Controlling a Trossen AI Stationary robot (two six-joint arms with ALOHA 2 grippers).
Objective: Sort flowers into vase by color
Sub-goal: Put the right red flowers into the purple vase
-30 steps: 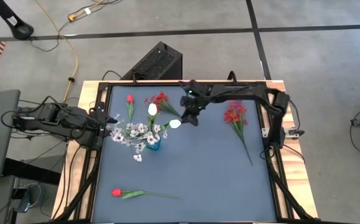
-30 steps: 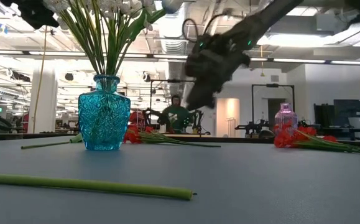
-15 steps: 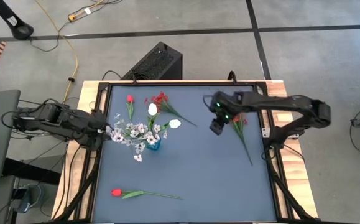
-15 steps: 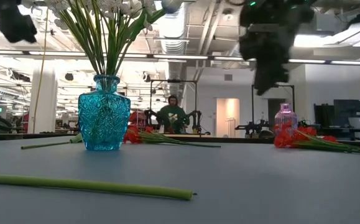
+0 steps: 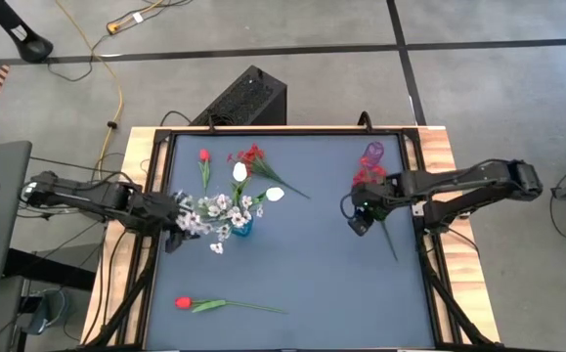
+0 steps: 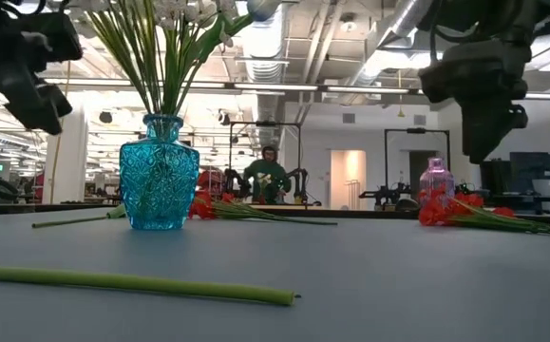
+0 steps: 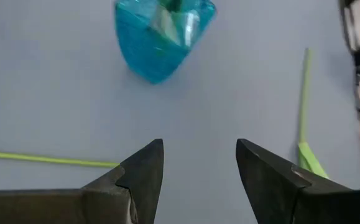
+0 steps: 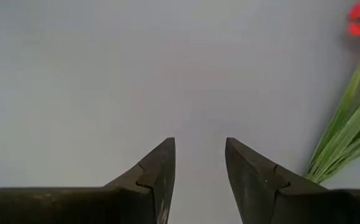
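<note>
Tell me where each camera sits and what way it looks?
High view: above, straight down on the table; both arms show.
Low view: at tabletop height, level past the blue vase; both arms hang in from above.
Left wrist view: over the open left gripper, facing that vase.
Right wrist view: over the open right gripper, beside the red spray.
High, low and left wrist views share the vase.

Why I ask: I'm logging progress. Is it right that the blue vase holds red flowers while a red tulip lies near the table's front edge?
Not quite: the blue vase holds white flowers, as the high view shows. The red tulip does lie near the front edge.
</note>
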